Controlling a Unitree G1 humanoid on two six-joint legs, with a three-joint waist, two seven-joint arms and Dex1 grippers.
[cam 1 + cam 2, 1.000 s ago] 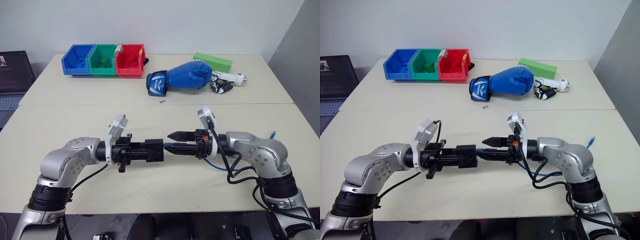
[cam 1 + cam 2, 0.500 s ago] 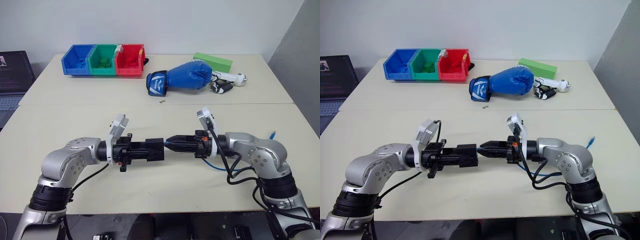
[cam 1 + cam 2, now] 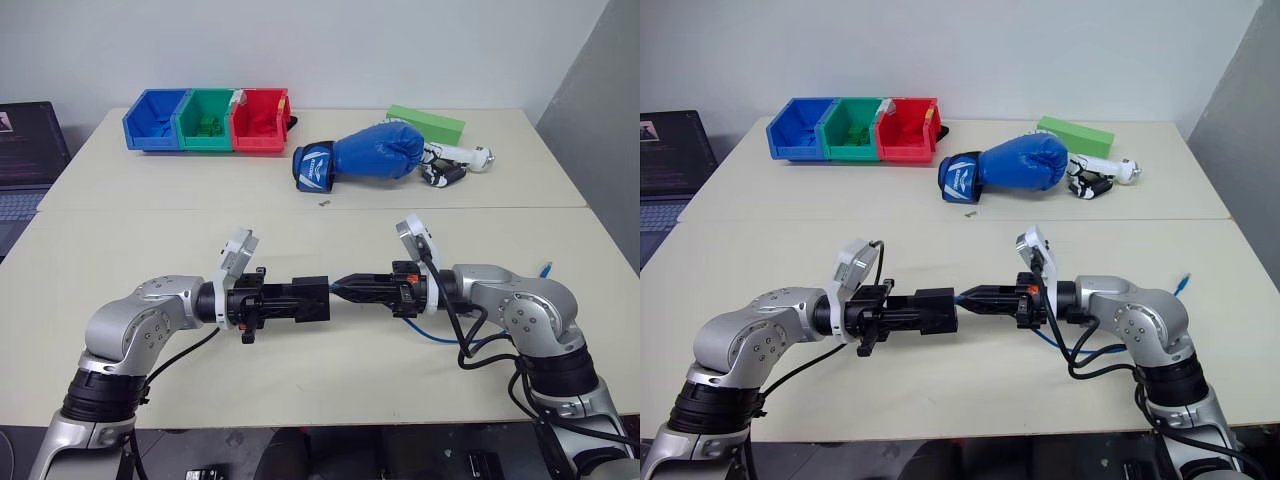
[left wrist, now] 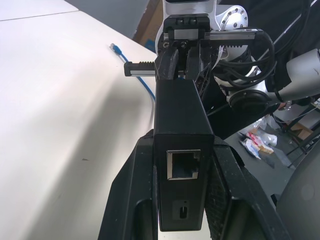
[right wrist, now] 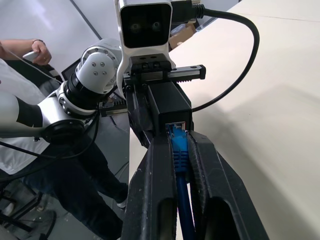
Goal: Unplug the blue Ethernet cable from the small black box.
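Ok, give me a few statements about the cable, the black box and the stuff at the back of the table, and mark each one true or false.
1. The left claw holds the small black box. True.
2. The right claw is open, clear of the blue Ethernet cable. False: it is shut on the cable right at the box.
3. The cable's plug is already out of the box. False: it sits in the port.
4. The blue boxing glove lies on the table behind the arms. True.
5. The green bin stands between the blue bin and red bin. True.
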